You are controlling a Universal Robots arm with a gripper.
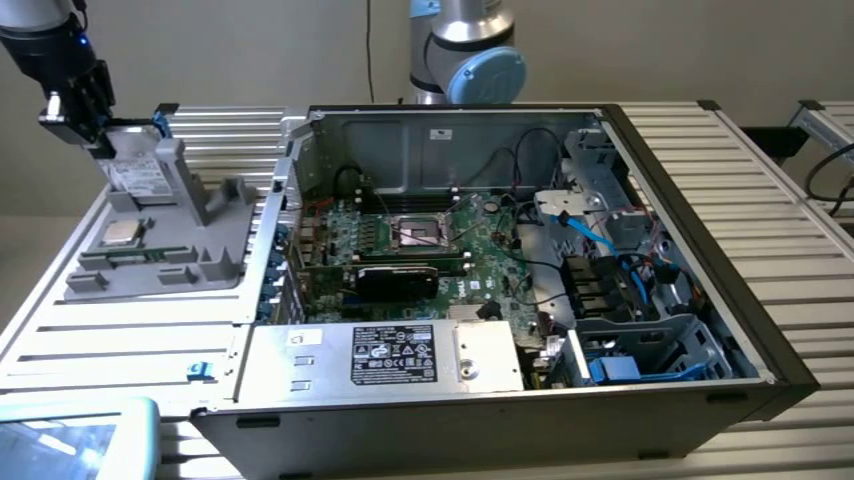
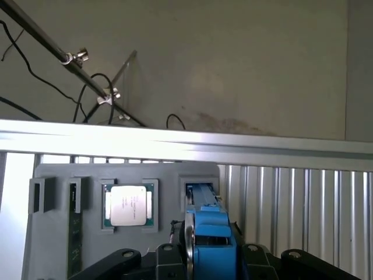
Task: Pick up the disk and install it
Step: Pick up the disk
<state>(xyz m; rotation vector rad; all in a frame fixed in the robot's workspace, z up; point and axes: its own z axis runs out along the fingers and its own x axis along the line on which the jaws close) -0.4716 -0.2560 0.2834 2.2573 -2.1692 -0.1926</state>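
One step is in hand, as I judge it: the pick-up, with the install not yet begun. In the upper left of the exterior view the gripper (image 1: 83, 118) stands over the disk (image 2: 211, 230). The wrist view looks down along it: the two black fingers (image 2: 252, 252) sit against either side of the bright blue frame, so they appear to pinch it rather than stand spread.

The disk is upright on its edge, with its lower part in a slot of the grey holder (image 1: 200, 215). Whether it touches the slot's floor I cannot tell. To come out cleanly it would need a straight pull along the slot, I think, because a tilt could jam the frame against the walls.

Just beside it, in its own recess, lies the square processor chip (image 2: 128, 205). The holder rests on a table (image 1: 120, 340) of ribbed aluminium slats. The open computer case (image 1: 400, 420) stands in the middle of the exterior view, well apart from the disk. Beyond is a plain grey wall (image 2: 245, 70) with loose black cables (image 2: 93, 93).
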